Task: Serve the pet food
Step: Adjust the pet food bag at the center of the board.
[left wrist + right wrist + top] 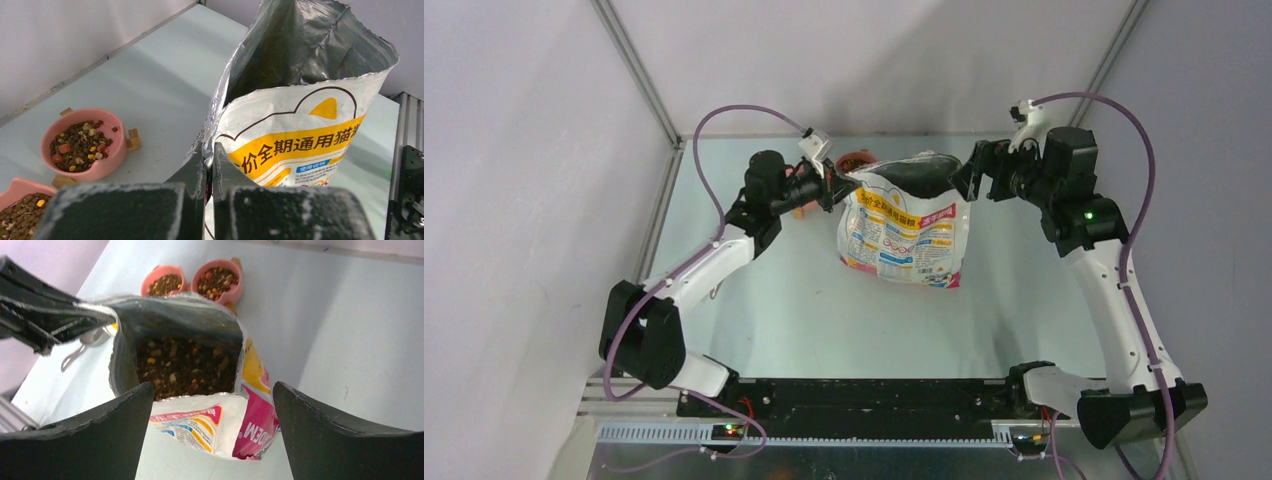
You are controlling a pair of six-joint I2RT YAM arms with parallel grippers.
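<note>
The printed cat-food bag (pixel 904 228) stands open in the middle of the table. My left gripper (pixel 210 152) is shut on the bag's left top edge, pinching the foil seam. In the right wrist view the pet food (pixel 185 367) shows as brown kibble inside the bag's mouth. My right gripper (pixel 212 390) is open wide just above the bag's near rim, touching nothing; from above, the right gripper (pixel 965 177) sits at the bag's right top corner. More kibble fills a pink bowl (pixel 102 167).
Two pink bowls (pixel 162 282) (pixel 218 279) on wooden stands sit side by side behind the bag, both holding kibble. A grey metal scoop (pixel 82 347) lies on the table beside the bag, under the left gripper (pixel 45 315). Walls close in at left, back and right.
</note>
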